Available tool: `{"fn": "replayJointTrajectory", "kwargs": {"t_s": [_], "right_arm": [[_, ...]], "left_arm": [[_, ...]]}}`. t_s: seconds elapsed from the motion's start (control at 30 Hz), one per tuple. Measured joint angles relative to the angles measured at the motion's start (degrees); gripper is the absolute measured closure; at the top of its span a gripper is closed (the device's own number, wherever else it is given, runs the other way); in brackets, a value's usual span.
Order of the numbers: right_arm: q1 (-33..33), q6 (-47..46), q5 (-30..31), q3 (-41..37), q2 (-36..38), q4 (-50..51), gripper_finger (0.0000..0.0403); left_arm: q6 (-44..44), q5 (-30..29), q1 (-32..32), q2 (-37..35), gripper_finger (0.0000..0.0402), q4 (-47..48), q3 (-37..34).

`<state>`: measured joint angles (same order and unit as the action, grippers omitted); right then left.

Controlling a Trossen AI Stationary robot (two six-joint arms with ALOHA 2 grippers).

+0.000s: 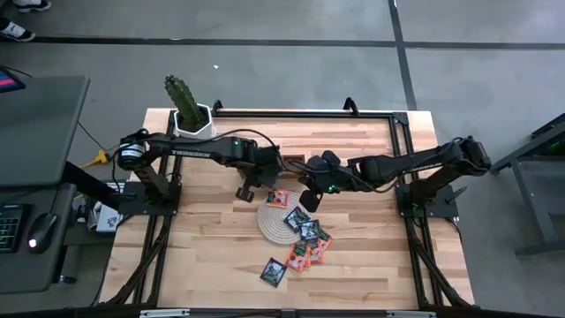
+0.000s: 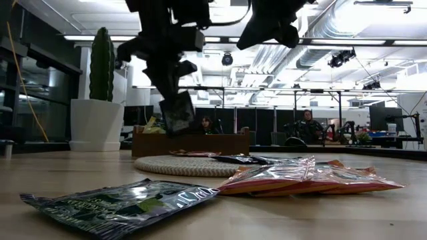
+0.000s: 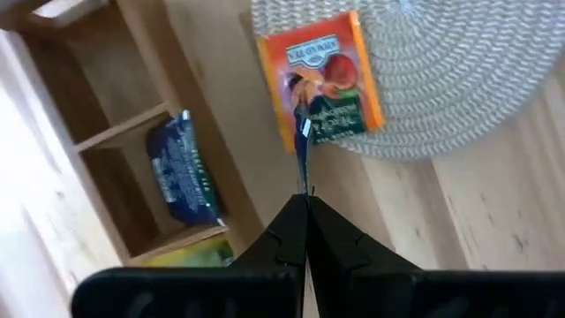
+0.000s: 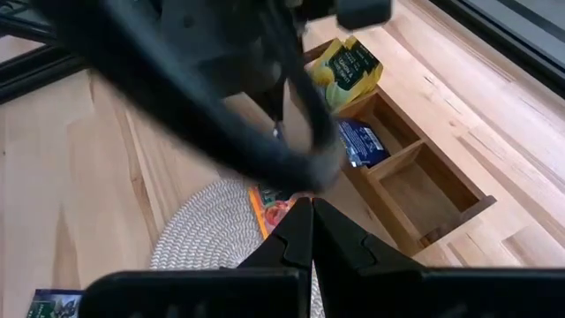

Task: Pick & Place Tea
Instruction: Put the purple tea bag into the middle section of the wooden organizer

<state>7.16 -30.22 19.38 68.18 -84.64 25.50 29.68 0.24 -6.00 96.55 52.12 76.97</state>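
Wooden planks make up the table (image 1: pixel 212 256), and near its far middle lies a brown wooden tray (image 4: pixel 415 190) of three compartments. One end compartment holds a yellow-green sachet (image 4: pixel 346 66), the middle one a blue sachet (image 3: pixel 183 168), and the other end compartment (image 4: pixel 428 187) is bare wood.

Left pincer (image 3: pixel 305 199) hangs above the table between the tray and the round woven mat (image 1: pixel 275 225), its fingers pressed together on a dark sachet (image 2: pixel 177 113) seen edge-on in the left wrist view (in the low view it dangles below the fingers, clear of the table). Beneath it an orange-red sachet (image 3: pixel 320 84) lies on the mat's edge nearest the tray.

Right pincer (image 4: pixel 311 216) hovers over the mat just beside the left arm, its fingers closed tight with nothing between them.

More tea lies spread from the mat toward the near edge: dark sachets (image 1: pixel 300 221) overlapping the mat's right side, a cluster of orange-red sachets (image 1: pixel 309 252) on the table just beyond them, and one dark sachet alone (image 1: pixel 273 271) nearer the front. A potted cactus (image 1: pixel 187 106) stands at the table's far left corner. In the low view, people sit in the room behind.
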Motion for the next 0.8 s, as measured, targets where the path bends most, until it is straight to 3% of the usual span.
{"fn": "replayJointTrajectory", "kwargs": {"t_s": [0.57,0.8], "right_arm": [[0.0,0.0,0.2,0.0,0.0,0.0,0.0403],[0.0,0.0,0.2,0.0,0.0,0.0,0.0403]], "left_arm": [[-4.3,-10.5,-2.1,3.0,0.0401,-4.5,0.0],[-3.8,-14.6,-2.7,3.0,0.0401,-2.9,4.2]]}}
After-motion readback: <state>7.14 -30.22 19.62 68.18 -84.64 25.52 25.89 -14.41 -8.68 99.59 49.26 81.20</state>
